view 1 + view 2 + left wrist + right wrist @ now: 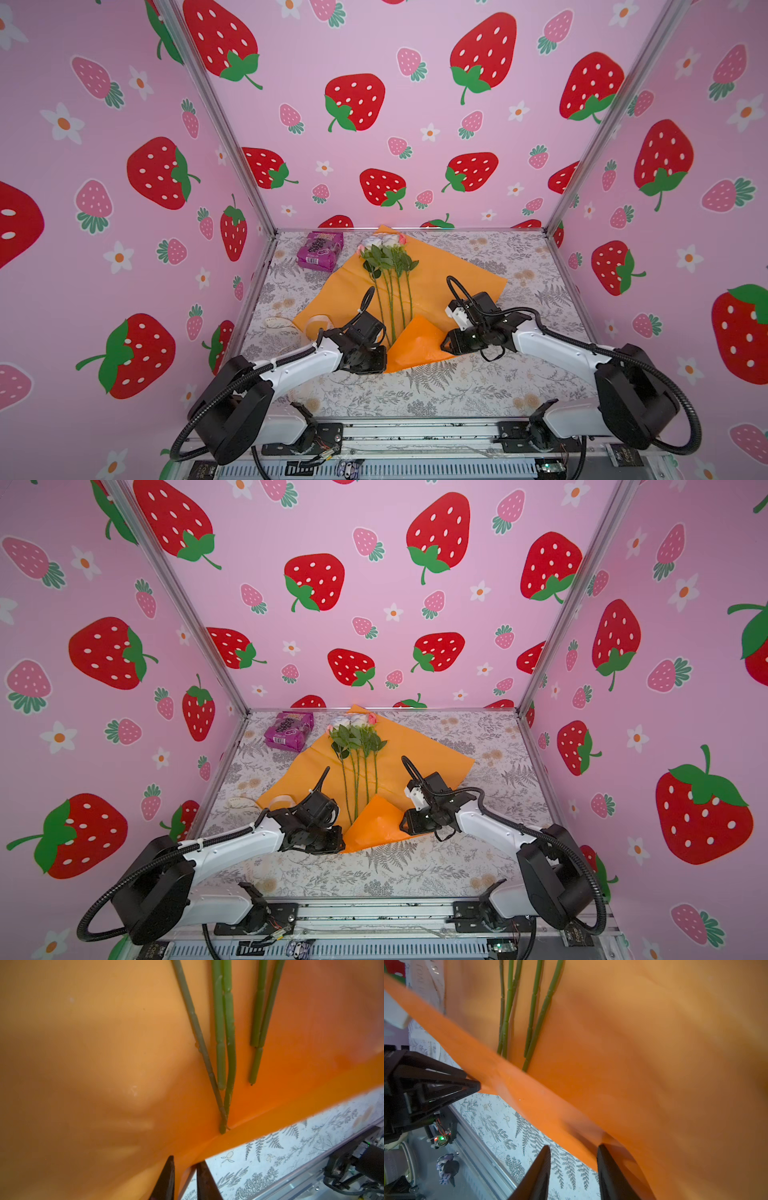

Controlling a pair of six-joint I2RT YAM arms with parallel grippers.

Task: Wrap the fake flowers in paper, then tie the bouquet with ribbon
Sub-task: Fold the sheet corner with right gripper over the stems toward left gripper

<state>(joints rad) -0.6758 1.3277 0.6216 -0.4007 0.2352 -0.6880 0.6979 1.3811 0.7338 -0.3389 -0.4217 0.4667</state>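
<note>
Paper corner flipped up, both grippers right at it

Flowers [390, 266] lie in the middle of the table [457, 390] on the paper [453, 274], heads far, stems [227, 1043] pointing near. The near corner [417, 340] is folded up over the stem ends. Left gripper [185, 1160] is pinched nearly closed on the paper's near edge, left of the stems. Right gripper [574, 1146] sits at the fold's right side, jaws about half apart, gripping nothing I can see.
</note>
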